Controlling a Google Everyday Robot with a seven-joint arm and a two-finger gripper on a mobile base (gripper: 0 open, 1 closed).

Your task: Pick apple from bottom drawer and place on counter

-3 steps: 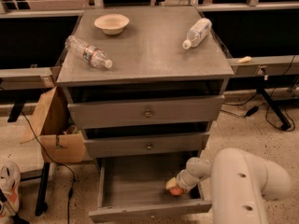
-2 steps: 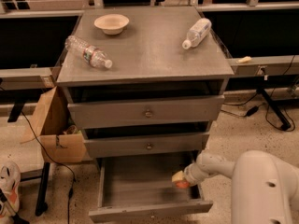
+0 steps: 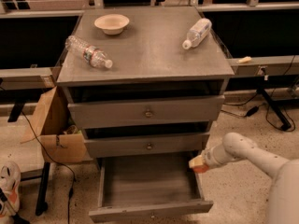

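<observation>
End effector [image 3: 198,164] with apple [image 3: 201,169] over bottom drawer [image 3: 149,211] right rim; bare counter [image 3: 145,45] centre between bowl [image 3: 111,23], clear bottle [image 3: 88,52], pale bottle [image 3: 197,33].

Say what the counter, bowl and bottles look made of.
Counter: grey wood, matte, worn grain. Bowl: beige, perhaps paper or plastic. Bottles: likely clear plastic, see-through. The hand holds the apple at the right edge of the bottom drawer.

The gripper [image 3: 198,164] holds the orange-red apple [image 3: 202,170] at the open bottom drawer's [image 3: 149,186] right edge.
</observation>
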